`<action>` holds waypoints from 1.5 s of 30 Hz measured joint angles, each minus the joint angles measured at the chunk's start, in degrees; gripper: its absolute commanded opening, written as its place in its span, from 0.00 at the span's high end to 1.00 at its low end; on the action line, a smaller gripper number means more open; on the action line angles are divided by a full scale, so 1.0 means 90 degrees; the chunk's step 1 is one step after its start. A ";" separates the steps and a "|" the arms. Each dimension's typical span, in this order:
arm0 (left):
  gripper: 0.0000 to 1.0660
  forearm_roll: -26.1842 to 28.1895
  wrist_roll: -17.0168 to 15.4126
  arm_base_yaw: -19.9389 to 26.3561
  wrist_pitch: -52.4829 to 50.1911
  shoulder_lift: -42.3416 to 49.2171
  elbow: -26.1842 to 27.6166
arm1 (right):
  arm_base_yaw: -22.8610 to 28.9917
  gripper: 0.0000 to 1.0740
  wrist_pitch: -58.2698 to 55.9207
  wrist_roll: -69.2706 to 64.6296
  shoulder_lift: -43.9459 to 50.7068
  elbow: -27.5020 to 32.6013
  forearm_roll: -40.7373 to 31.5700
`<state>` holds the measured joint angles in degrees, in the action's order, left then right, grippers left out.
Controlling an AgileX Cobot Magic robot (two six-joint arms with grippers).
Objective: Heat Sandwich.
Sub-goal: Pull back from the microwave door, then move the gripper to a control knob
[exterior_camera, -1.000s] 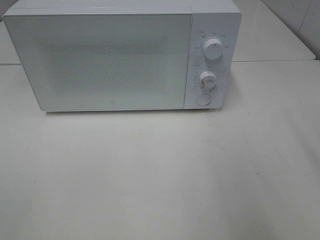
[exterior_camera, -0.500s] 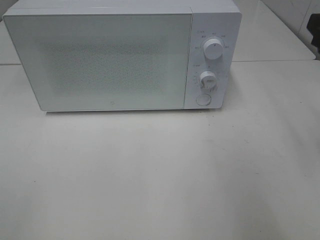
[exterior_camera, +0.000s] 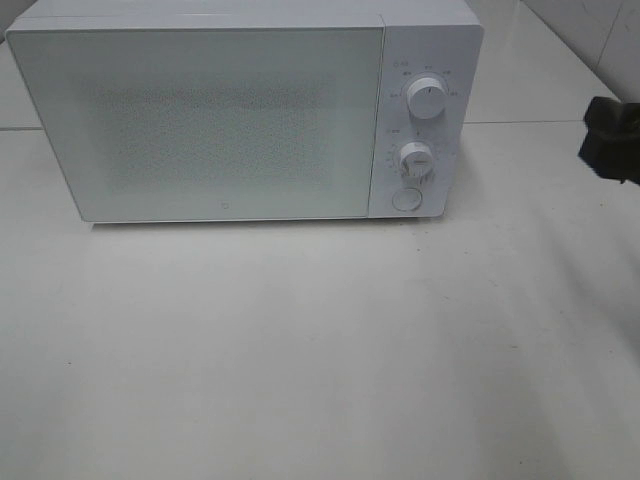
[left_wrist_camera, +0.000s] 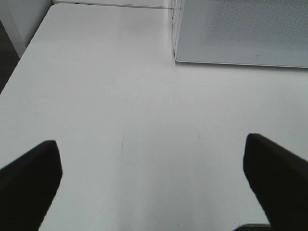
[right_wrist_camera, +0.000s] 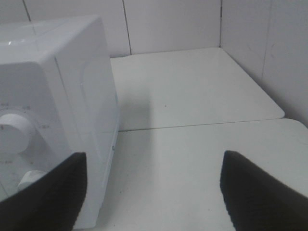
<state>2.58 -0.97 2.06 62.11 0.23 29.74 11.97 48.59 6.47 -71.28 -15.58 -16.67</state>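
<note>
The sandwich and its pink plate are out of view in every frame. A white microwave [exterior_camera: 240, 110] stands at the back of the table with its door shut; two knobs and a round button [exterior_camera: 405, 199] sit on its right panel. My right gripper [right_wrist_camera: 154, 192] is open and empty, to the right of the microwave's panel side [right_wrist_camera: 57, 110]; its dark tip [exterior_camera: 612, 138] shows at the right edge of the high view. My left gripper [left_wrist_camera: 154, 178] is open and empty over bare table, in front of the microwave's left front corner [left_wrist_camera: 175, 53].
The white table [exterior_camera: 320, 350] stretches in front of the microwave. A second white surface [right_wrist_camera: 187, 82] lies behind it, ending at a tiled wall [right_wrist_camera: 168, 24]. The table's left edge [left_wrist_camera: 19, 62] drops to a dark floor.
My right gripper has come into the high view from the right edge and moved left and down toward the microwave's panel. The microwave has not moved.
</note>
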 measured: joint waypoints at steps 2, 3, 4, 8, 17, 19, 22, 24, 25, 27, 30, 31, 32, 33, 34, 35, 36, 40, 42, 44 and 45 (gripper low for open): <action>0.08 0.0000 0.0000 0.0000 0.0000 0.0000 0.0000 | 0.0134 0.31 0.0076 0.0115 -0.0121 0.0006 -0.0108; 0.08 0.0000 0.0000 0.0000 0.0000 0.0000 0.0000 | 0.0299 0.31 0.0172 0.0242 -0.0242 0.0006 -0.0242; 0.08 0.0000 0.0000 0.0000 0.0000 0.0000 0.0000 | 0.0637 0.31 0.0433 0.0439 -0.0465 0.0006 -0.0484; 0.08 -0.0006 0.0000 0.0000 0.0000 0.0000 0.0000 | 0.1235 0.31 0.0891 0.0770 -0.0885 0.0000 -0.1038; 0.08 -0.0006 0.0000 0.0000 0.0000 0.0000 0.0000 | 0.2540 0.31 0.1808 0.0980 -0.1713 -0.0013 -0.2419; 0.08 -0.0006 0.0000 0.0000 0.0000 0.0000 0.0000 | 0.2807 0.31 0.1974 0.0987 -0.1891 -0.0013 -0.2731; 0.08 -0.0006 0.0000 0.0000 0.0000 0.0000 0.0000 | 0.3234 0.31 0.2209 0.0987 -0.2120 -0.0019 -0.3189; 0.08 -0.0006 0.0000 0.0000 0.0000 0.0000 0.0000 | 0.3476 0.31 0.2235 0.0987 -0.2266 -0.0064 -0.3527; 0.08 -0.0006 0.0000 0.0000 0.0000 0.0000 0.0000 | 0.3597 0.31 0.2235 0.0993 -0.2349 -0.0121 -0.3686; 0.08 -0.0006 0.0000 0.0000 0.0000 0.0000 0.0000 | 0.3794 0.31 0.2241 0.1057 -0.2508 -0.0242 -0.3953; 0.08 -0.0006 0.0000 0.0000 0.0000 0.0000 0.0000 | 0.4132 0.31 0.2254 0.1216 -0.2782 -0.0509 -0.4297; 0.08 -0.0006 0.0000 0.0000 0.0000 0.0000 0.0000 | 0.4132 0.31 0.2254 0.1216 -0.2782 -0.0509 -0.4297; 0.08 -0.0006 0.0000 0.0000 0.0000 0.0000 0.0000 | 0.4195 0.31 0.2260 0.1267 -0.2846 -0.0573 -0.4354; 0.08 -0.0006 0.0000 0.0000 0.0000 0.0000 0.0000 | 0.4240 0.31 0.2260 0.1273 -0.2897 -0.0624 -0.4399; 0.08 -0.0006 0.0000 0.0000 0.0000 0.0000 0.0000 | 0.4291 0.30 0.2260 0.1273 -0.2954 -0.0688 -0.4450; 0.08 -0.0006 0.0000 0.0000 0.0000 0.0000 0.0000 | 0.4291 0.30 0.2260 0.1273 -0.2954 -0.0688 -0.4450; 0.08 -0.0006 0.0000 0.0000 0.0000 0.0000 0.0000 | 0.4348 0.28 0.2266 0.1292 -0.3024 -0.0796 -0.4539; 0.08 -0.0006 0.0000 0.0000 0.0000 0.0000 0.0000 | 0.4367 0.25 0.2285 0.1331 -0.3030 -0.0987 -0.4628; 0.08 -0.0006 0.0000 0.0000 0.0000 0.0000 0.0000 | 0.4367 0.23 0.2285 0.1401 -0.3030 -0.1057 -0.4641; 0.08 -0.0006 0.0000 0.0000 0.0000 0.0000 0.0000 | 0.4367 0.24 0.2285 0.1483 -0.3030 -0.1159 -0.4635; 0.08 -0.0006 0.0000 0.0000 0.0000 0.0000 0.0000 | 0.4367 0.24 0.2285 0.1483 -0.3030 -0.1159 -0.4635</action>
<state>2.52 -0.97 2.06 62.11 0.23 29.74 51.28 69.16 19.82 -98.55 -26.01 -58.38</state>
